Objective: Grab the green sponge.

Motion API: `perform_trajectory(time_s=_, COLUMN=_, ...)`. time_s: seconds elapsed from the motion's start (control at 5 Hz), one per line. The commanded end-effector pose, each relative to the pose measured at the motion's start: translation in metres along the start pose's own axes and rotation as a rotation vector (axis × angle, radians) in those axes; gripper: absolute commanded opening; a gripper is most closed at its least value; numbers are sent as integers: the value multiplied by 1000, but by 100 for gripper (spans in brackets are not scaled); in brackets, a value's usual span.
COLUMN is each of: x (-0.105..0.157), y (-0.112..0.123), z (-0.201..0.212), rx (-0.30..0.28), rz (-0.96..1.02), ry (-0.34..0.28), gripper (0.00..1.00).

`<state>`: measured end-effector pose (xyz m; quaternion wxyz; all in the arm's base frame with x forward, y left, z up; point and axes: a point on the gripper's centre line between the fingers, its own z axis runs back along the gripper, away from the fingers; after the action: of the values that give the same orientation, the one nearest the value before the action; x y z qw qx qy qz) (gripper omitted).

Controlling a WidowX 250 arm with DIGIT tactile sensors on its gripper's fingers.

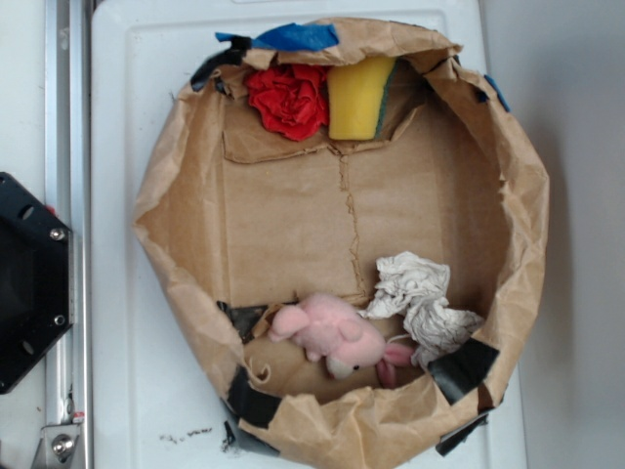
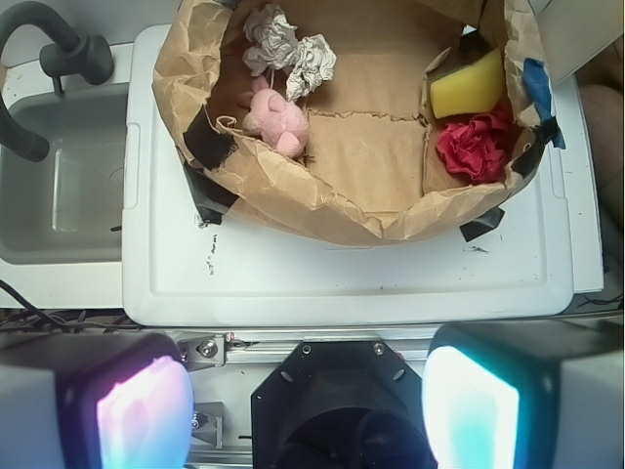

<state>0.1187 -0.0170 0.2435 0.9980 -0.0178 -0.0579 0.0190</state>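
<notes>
A green sponge (image 1: 359, 96) stands wedged at the top centre of the exterior view, tucked against the far wall of a crumpled brown paper basin (image 1: 156, 195) that sits on a white worktop (image 1: 117, 117). Its yellow foam faces the camera and its thin dark green layer runs down the right edge. A red ruffled cloth (image 1: 288, 98) presses against the sponge's left side, touching it.

In the wrist view the same sponge (image 2: 467, 85) shows at the upper right, with the red cloth (image 2: 474, 147) directly below it in the frame. The pincer (image 2: 308, 405) hangs well apart from the basin, back over its own black base at the bottom of that view, its two glowing pads (image 2: 146, 410) spread wide and holding nothing.

The risks lie in that crowded corner. With the cloth flush against the sponge, an off-centre descent would likely catch red fabric along with the foam, or instead of it. The paper wall rises right behind and beside the sponge, so a finger coming down on that side could snag the rim, crush it or drag the whole basin across the worktop. The soft foam may also squash and slip if pinched only at a corner.

A pink plush toy (image 1: 327, 335) and a white crumpled rag (image 1: 420, 298) lie at the lower right of the exterior view, well apart from the sponge and unlikely to interfere.
</notes>
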Motion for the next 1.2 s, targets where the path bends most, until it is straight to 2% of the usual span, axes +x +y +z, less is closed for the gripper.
perform_trajectory(time_s=0.0, x=0, y=0, z=0, rx=0, rz=0, ry=0, gripper=100)
perform_trajectory(time_s=0.2, x=35, y=9, z=-16, rx=-37, rz=252, ry=-12, gripper=100)
perform_trajectory(time_s=0.4, x=47, y=29, z=-30, rx=-49, rz=463, ry=-11, gripper=100)
perform_trajectory(time_s=0.6, x=46, y=45, z=-51, rx=-55, rz=668, ry=-46, gripper=100)
perform_trajectory(time_s=0.8, x=61, y=53, z=-63, rx=-54, rz=829, ry=-48, gripper=100)
perform_trajectory(time_s=1.0, x=61, y=53, z=-63, rx=-54, rz=829, ry=-48, gripper=100)
